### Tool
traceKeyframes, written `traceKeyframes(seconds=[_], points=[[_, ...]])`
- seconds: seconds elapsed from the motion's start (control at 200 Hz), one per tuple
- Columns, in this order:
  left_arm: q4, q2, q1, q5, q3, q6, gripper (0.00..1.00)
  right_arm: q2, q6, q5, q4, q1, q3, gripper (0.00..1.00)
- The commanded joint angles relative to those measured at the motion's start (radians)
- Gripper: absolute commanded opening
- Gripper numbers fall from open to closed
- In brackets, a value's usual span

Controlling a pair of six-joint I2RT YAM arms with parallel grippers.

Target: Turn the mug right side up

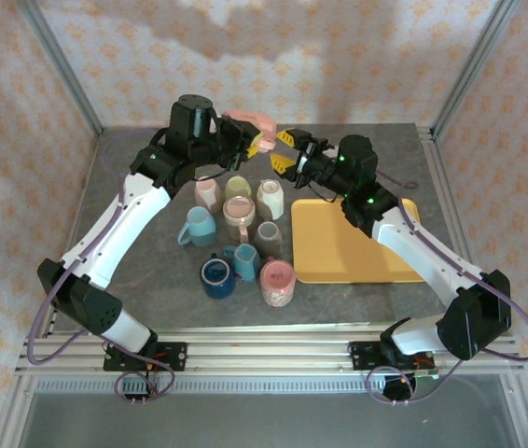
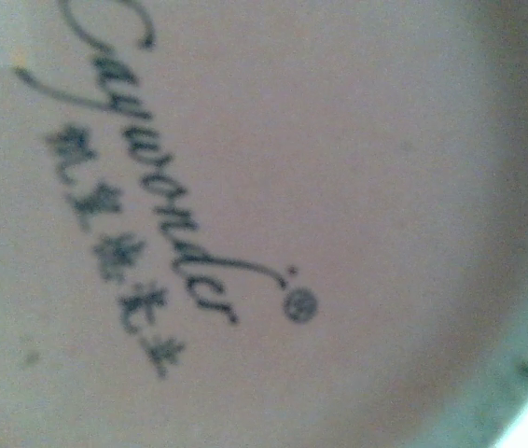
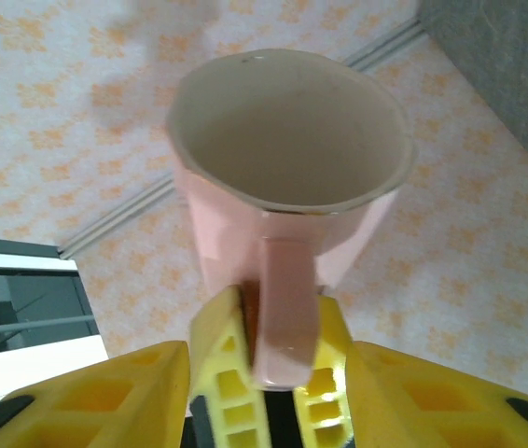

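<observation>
Pink mug (image 1: pixel 265 140) is hanging sideways in midair, left end effector (image 1: pixel 243 133) pinching it, right end effector (image 1: pixel 281 152) flanking its handle (image 3: pixel 285 308), grip unclear; uprighting is still pending.

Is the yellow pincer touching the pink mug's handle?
Touching. The right wrist view shows the mug with its handle wedged between the left pincer's yellow fingers.

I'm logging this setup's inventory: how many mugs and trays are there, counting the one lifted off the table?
Mugs on the table: 9
Pink mug held aloft: 1
Yellow tray: 1
Total: 11
</observation>
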Motion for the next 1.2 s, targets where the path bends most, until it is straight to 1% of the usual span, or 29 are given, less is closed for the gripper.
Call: traceKeyframes(seconds=[0.0,0.245,0.39,0.52,0.726,0.796,0.876,1.121,1.161,1.196], points=[[0.119,-0.025,-0.013,-0.01,0.062,-0.003,0.0,-0.029,0.044,0.068,0.061,0.009,-0.006,0.45],[0.129,-0.011,-0.023,-0.012,0.073,-0.013,0.0,-0.009,0.069,0.076,0.067,0.03,-0.009,0.43],[0.129,-0.012,-0.028,-0.009,0.074,-0.018,0.0,0.003,0.071,0.085,0.086,0.03,-0.008,0.39],[0.13,-0.015,-0.032,-0.01,0.076,-0.022,0.0,0.021,0.076,0.088,0.095,0.031,0.0,0.33],[0.138,-0.017,-0.038,-0.005,0.07,-0.03,0.0,0.046,0.082,0.094,0.111,0.036,0.021,0.3],[0.147,-0.018,-0.039,-0.004,0.062,-0.035,0.0,0.046,0.082,0.101,0.113,0.038,0.023,0.27],[0.155,-0.022,-0.04,-0.004,0.051,-0.036,0.0,0.046,0.081,0.11,0.114,0.04,0.018,0.21],[0.172,-0.042,-0.04,-0.008,-0.016,-0.046,0.0,0.057,0.046,0.126,0.136,0.04,0.029,0.07],[0.167,-0.045,-0.041,-0.008,-0.025,-0.044,0.05,0.063,0.035,0.127,0.142,0.041,0.034,0.04],[0.162,-0.049,-0.041,-0.006,-0.032,-0.041,0.12,0.065,0.027,0.129,0.149,0.04,0.036,0.03]])
